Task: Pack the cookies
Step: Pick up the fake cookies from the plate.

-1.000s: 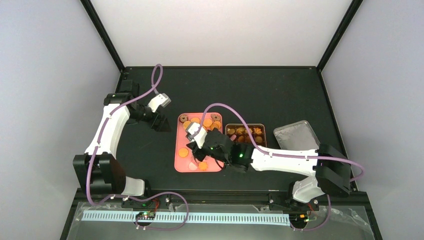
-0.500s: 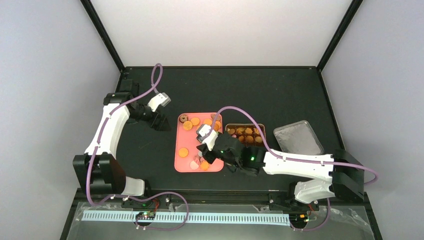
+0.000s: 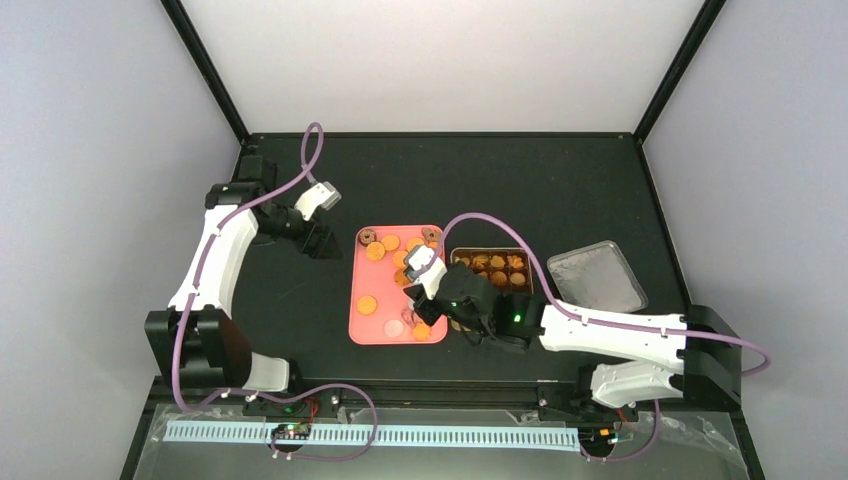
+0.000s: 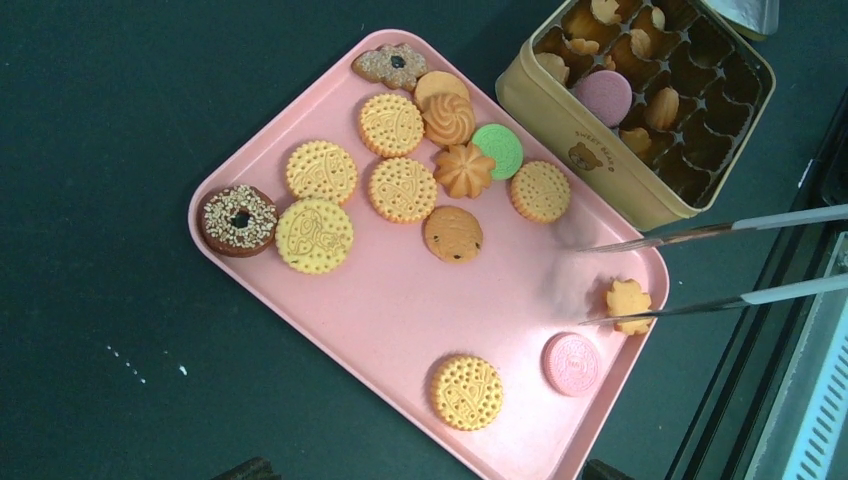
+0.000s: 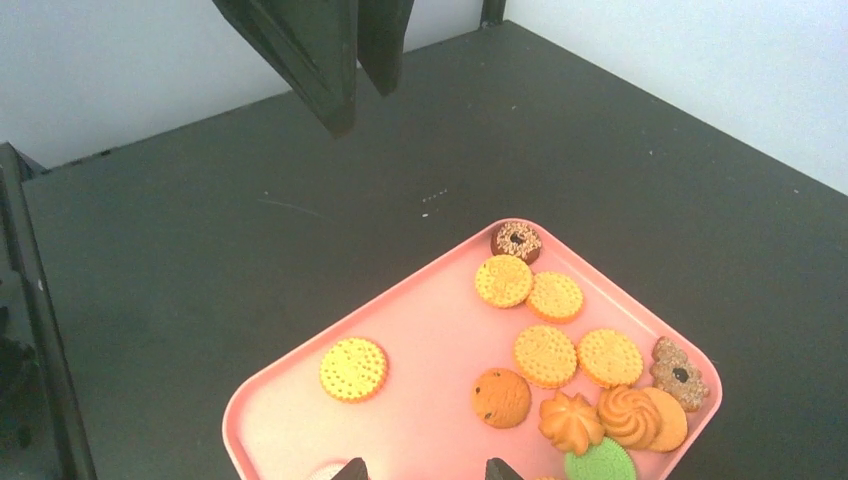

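Fingers, right (image 5: 352, 470): closed on the metal tongs (image 4: 700, 232). Only two dark tips show at the bottom edge of the right wrist view, a modest gap between them, and the contact itself is out of frame.
Tongs: blades apart, their tips on either side of a small flower-shaped cookie (image 4: 628, 305). The lower blade crosses its edge; a firm pinch cannot be told.
Right arm (image 3: 610, 335): stretched low from its base at the near right, reaching left, with the right gripper (image 3: 418, 305) over the tray's near right corner.
Fingers, left (image 5: 320, 60): spread, holding nothing.
Left arm (image 3: 215, 260): rising away from its base and bent at the elbow. The left gripper (image 3: 318, 240) hangs over bare table just off the tray's far left corner, angled toward the tray.
Cookies (image 4: 400, 190): most are clustered at the far end of the pink tray (image 4: 400, 310), a few scattered toward its near end — others sit in the cups of the tin (image 4: 585, 150) just beside the tray.
Silver lid (image 3: 597, 275): right of the tin, apart from it.
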Robot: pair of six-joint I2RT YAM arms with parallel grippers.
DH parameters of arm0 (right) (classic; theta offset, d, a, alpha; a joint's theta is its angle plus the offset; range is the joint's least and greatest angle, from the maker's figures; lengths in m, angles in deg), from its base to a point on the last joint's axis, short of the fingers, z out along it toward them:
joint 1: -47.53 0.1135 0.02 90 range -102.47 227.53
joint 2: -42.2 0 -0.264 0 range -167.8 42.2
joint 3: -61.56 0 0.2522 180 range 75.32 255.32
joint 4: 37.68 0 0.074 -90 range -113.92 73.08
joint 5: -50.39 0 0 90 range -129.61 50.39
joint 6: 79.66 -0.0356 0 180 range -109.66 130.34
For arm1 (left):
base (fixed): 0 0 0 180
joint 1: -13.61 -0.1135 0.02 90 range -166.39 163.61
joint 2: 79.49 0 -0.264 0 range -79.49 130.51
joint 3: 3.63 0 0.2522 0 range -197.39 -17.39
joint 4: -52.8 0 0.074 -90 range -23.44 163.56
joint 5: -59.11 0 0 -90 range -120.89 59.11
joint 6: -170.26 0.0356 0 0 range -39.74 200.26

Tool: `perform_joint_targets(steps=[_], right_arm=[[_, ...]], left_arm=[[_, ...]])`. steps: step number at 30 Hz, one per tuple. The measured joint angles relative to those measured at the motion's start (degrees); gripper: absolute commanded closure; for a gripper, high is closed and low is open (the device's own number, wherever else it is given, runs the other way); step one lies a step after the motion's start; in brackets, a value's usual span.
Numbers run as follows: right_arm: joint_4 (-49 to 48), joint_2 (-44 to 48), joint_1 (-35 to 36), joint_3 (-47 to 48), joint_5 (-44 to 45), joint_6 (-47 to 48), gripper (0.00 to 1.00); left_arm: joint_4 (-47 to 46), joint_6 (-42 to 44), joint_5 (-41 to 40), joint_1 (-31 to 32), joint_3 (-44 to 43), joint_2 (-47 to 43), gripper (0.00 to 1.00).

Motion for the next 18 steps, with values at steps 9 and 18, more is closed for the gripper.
perform_joint_targets(steps=[9,18], right_arm=[[0.07,3.08,0.0,0.0,-0.22,-1.27,0.7],[-0.04,2.32,0.0,-1.68,-0.2,-2.47,0.7]], left_arm=[[0.42,0.0,0.37,0.0,-0.76,0.57,0.19],[0.42,0.02,0.37,0.0,-0.79,0.81,0.19]])
